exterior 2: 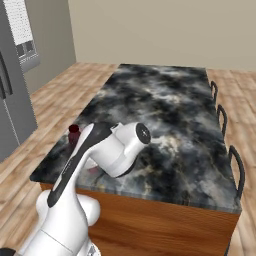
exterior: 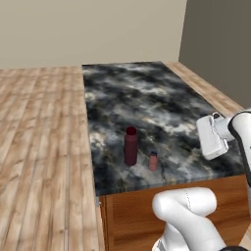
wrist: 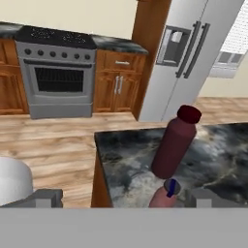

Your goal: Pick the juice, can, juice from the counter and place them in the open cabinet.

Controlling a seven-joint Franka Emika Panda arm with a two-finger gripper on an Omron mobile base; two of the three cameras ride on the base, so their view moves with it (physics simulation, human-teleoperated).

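A tall dark maroon juice bottle [exterior: 131, 146] [wrist: 173, 144] stands near the front edge of the marbled counter [exterior: 147, 93] [exterior 2: 170, 100] [wrist: 123, 157]. Just to its right is the can [exterior: 153, 161] [wrist: 163, 196], short and reddish-pink with a grey top. My gripper [wrist: 126, 197] hangs low over the counter to the right of both, pointing at them. It is open, its fingertips [wrist: 48, 196] spread wide with nothing between them. In the right base view my arm hides most of the bottle [exterior 2: 74, 131]. The cabinet is in view.
Wooden floor [exterior: 44, 147] lies to the left of the counter. Past the counter's end stand a steel stove [wrist: 55, 77] and a grey fridge [wrist: 193, 58] [exterior 2: 10, 100]. Dark stools [exterior 2: 235, 165] line the counter's right side.
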